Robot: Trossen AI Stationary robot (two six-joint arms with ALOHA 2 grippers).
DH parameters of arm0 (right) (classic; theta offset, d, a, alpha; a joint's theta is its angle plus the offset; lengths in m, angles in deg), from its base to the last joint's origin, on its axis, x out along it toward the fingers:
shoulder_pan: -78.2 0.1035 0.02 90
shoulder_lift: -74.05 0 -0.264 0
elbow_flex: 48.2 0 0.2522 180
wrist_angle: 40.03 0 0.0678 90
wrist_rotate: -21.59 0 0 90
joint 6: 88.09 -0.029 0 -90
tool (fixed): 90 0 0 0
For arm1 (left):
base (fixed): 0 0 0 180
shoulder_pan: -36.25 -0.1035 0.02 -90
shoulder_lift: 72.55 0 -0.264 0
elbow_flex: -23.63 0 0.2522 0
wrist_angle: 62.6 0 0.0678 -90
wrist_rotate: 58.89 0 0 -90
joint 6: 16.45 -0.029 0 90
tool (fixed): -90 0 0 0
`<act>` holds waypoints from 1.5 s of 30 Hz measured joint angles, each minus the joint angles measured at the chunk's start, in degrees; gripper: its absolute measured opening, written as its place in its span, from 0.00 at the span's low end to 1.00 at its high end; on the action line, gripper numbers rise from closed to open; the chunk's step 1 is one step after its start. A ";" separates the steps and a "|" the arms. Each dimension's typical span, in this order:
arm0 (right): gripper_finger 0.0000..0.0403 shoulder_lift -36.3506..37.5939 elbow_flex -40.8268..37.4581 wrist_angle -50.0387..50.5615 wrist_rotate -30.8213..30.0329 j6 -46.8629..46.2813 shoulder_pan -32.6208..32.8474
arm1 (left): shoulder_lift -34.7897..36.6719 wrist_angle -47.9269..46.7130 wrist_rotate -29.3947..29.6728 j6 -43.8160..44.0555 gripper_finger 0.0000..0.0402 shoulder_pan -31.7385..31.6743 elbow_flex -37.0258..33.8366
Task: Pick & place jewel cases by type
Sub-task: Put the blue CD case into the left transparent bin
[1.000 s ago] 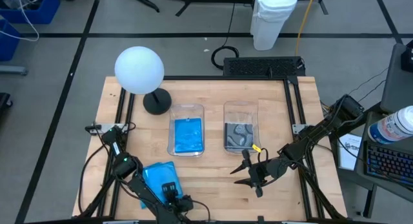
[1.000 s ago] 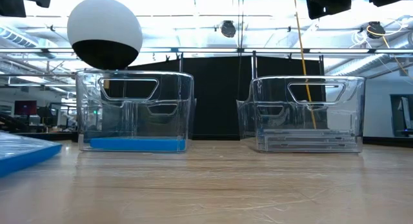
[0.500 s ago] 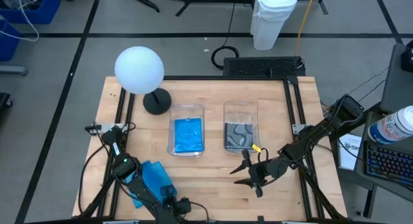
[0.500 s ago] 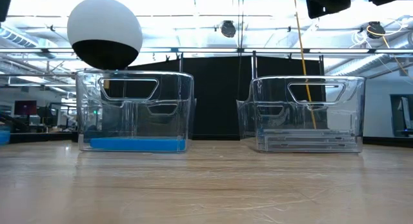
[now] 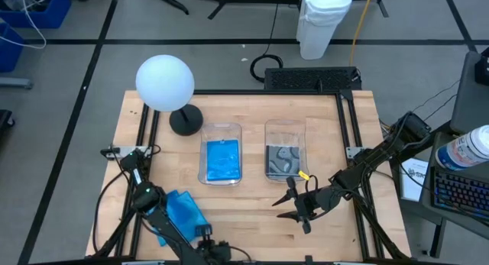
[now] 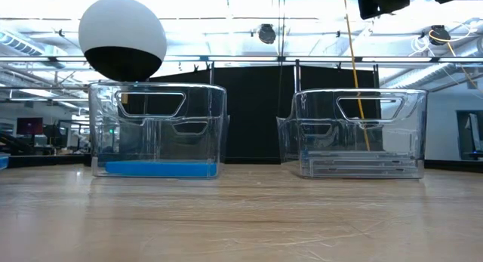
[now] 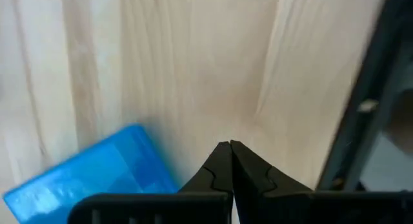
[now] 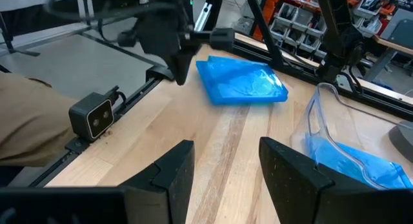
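high view: left gripper (image 5: 215,248) at worktop (image 5: 252,211) front edge, fingers pressed together, empty, beside blue jewel case (image 5: 178,212); right gripper (image 5: 293,206) fingers spread, empty.

White globe lamp (image 5: 165,83) on table (image 5: 344,120) far-left, 2 clear bins (image 5: 285,131) mid-table, white bucket (image 5: 322,21) on floor.

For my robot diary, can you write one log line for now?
left gripper: shut, empty, beside blue jewel case | right gripper: open, waiting

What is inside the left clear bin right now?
A blue jewel case lies flat on the floor of the left clear bin. Whether more cases are stacked under it cannot be seen.
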 joint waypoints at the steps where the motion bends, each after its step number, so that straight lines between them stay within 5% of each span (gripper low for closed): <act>1: 0.41 0.00 0.00 -0.01 0.00 0.00 0.02 | 0.01 -0.06 1.34 0.09 0.00 0.12 0.75; 5: 0.41 0.00 0.00 0.00 0.00 0.17 0.02 | 0.03 -0.11 5.01 -0.06 0.04 0.46 2.65; 13: 0.41 0.00 0.00 0.00 0.00 0.17 0.02 | 0.10 -0.22 0.51 4.23 0.16 0.61 2.65; 16: 0.41 0.00 0.00 0.00 0.00 0.17 0.02 | 0.10 -0.25 -1.80 5.53 0.17 0.22 2.65; 22: 0.41 0.00 0.00 0.71 0.02 0.17 0.04 | 0.10 -0.28 5.63 4.41 0.12 0.34 2.32; 25: 0.41 0.00 0.00 1.28 0.02 0.17 0.04 | 0.43 -0.27 4.71 3.19 0.13 0.57 2.32; 38: 0.41 0.00 0.00 1.36 -0.03 1.05 0.02 | 0.47 -0.24 1.61 3.12 0.56 0.65 2.32; 45: 0.41 0.00 0.00 1.36 -0.04 1.04 0.02 | 0.58 -0.26 -0.32 1.75 0.62 0.78 -0.70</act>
